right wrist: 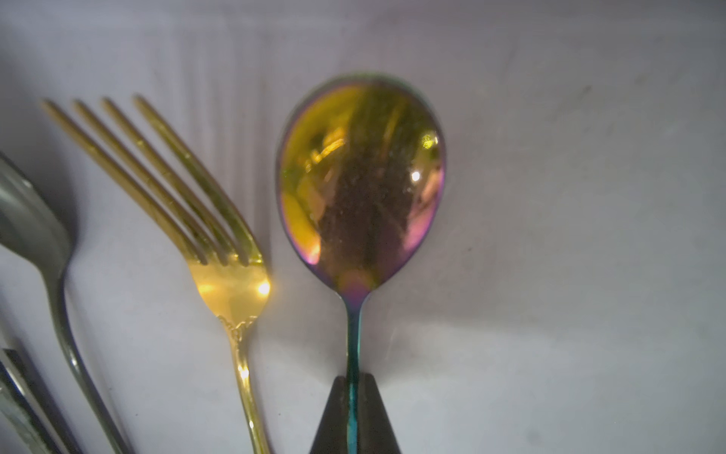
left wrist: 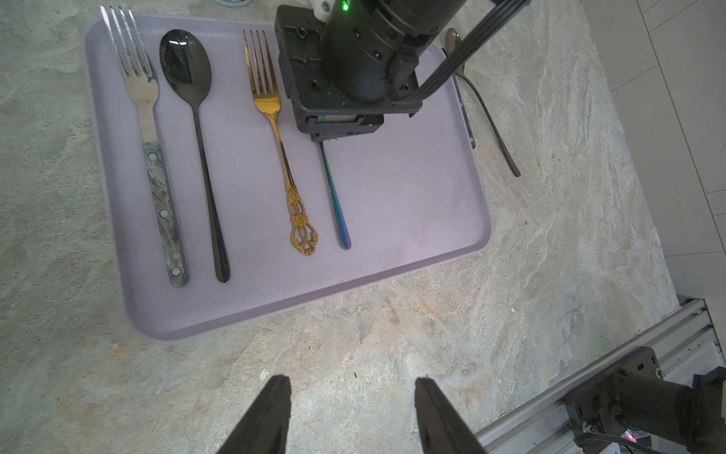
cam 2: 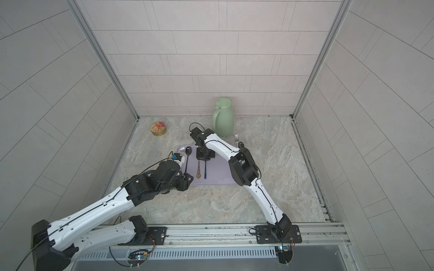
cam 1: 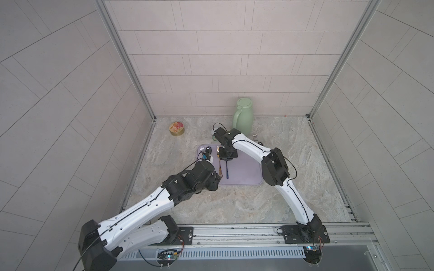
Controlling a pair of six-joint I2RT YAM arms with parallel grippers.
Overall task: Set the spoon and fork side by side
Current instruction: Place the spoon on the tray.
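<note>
On the tray (left wrist: 393, 236), four pieces lay in a row: from the robot's left, first fork (left wrist: 147, 118), first spoon (left wrist: 184, 65), second fork (left wrist: 267, 104), second spoon (left wrist: 332, 188). A third spoon (left wrist: 486, 118) lay on the table (cam 1: 234, 206) right of the tray; a jug (cam 1: 243, 117) stood behind it, a tin (cam 1: 176, 129) far left.

The iridescent spoon (right wrist: 361, 188) is facing bowl-up, its neck sitting pinched in the right pincer (right wrist: 353, 383), its handle pointing toward the frame's bottom in both top views. The ornate gold fork (left wrist: 275, 118) is lying just beside it, parallel, apart, on the lilac tray (left wrist: 393, 220) near frame centre.
</note>
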